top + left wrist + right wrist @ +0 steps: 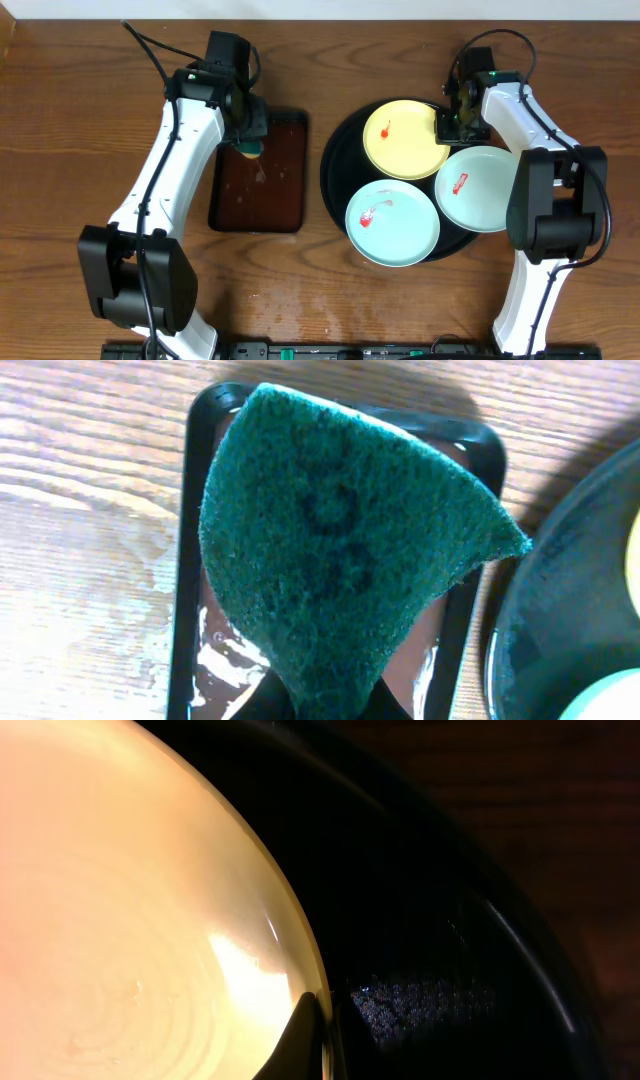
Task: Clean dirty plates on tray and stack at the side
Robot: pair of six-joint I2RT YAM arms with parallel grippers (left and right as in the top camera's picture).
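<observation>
The round black tray (335, 160) carries three plates: a pale yellow plate (405, 138) with a red smear at the back, a mint plate (392, 222) with a red smear in front, and a paler plate (478, 188) with a red smear on the right. My right gripper (451, 124) is shut on the yellow plate's right rim. In the right wrist view its fingers (305, 1030) pinch that rim (300, 945) above the tray (430, 900). My left gripper (247, 146) is shut on a green scouring pad (340, 550), which hangs over the rectangular tray.
A small dark-brown rectangular tray (262, 190), wet inside, lies left of the round tray; its rim (185, 570) shows in the left wrist view. Brown wood-grain tabletop (60, 150) surrounds both trays. The arm bases stand at the front edge.
</observation>
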